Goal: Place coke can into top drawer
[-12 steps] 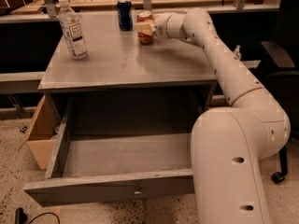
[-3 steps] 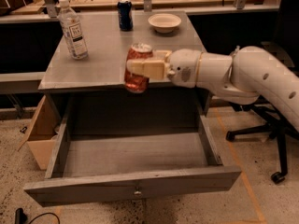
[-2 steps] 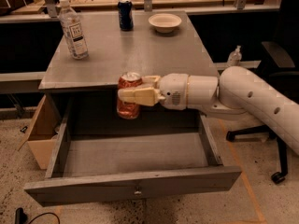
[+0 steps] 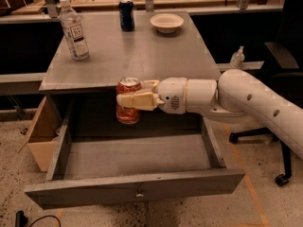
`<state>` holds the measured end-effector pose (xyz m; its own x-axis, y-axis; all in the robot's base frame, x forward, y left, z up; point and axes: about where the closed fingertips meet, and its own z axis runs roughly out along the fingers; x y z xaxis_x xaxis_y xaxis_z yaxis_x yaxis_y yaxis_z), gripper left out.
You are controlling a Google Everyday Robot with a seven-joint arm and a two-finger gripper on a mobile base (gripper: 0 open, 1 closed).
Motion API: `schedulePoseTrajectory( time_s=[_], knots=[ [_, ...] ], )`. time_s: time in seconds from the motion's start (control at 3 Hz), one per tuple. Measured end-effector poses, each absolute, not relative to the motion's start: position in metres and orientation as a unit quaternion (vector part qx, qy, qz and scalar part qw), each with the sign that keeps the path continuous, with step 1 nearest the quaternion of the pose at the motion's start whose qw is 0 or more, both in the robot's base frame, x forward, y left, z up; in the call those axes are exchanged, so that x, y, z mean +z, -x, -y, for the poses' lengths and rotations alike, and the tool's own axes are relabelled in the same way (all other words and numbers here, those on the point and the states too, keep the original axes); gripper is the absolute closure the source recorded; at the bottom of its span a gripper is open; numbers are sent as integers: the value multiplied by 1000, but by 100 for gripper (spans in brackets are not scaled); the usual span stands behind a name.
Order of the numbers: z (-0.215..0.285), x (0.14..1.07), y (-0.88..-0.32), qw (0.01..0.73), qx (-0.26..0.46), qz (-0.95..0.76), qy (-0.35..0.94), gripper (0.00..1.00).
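The coke can (image 4: 128, 107) is a red can with a silver top, held upright in the air just in front of the cabinet's top edge, above the back of the open top drawer (image 4: 135, 157). My gripper (image 4: 132, 97) reaches in from the right on a white arm and is shut on the can, with one finger (image 4: 137, 101) across its front. The drawer is pulled out wide, its inside is bare grey, and a small metal knob (image 4: 139, 193) sits at the centre of its front panel.
On the cabinet top (image 4: 128, 56) stand a clear plastic bottle (image 4: 73, 30) at the left, a dark blue can (image 4: 126, 14) at the back and a white bowl (image 4: 166, 22) at the back right. A cardboard box (image 4: 40, 134) sits left of the drawer. An office chair (image 4: 279, 74) stands at the right.
The gripper has carried the coke can off the cabinet top, forward and down past the front edge, to hang over the open drawer. The drawer and other objects have not moved.
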<state>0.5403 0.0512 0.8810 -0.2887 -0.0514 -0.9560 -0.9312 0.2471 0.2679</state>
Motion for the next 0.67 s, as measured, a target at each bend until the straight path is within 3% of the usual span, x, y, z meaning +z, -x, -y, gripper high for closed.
schedulePoseTrajectory(
  time_s=[0.67],
  knots=[
    [-81,800,-553,443,493,-633,399,100]
  ],
)
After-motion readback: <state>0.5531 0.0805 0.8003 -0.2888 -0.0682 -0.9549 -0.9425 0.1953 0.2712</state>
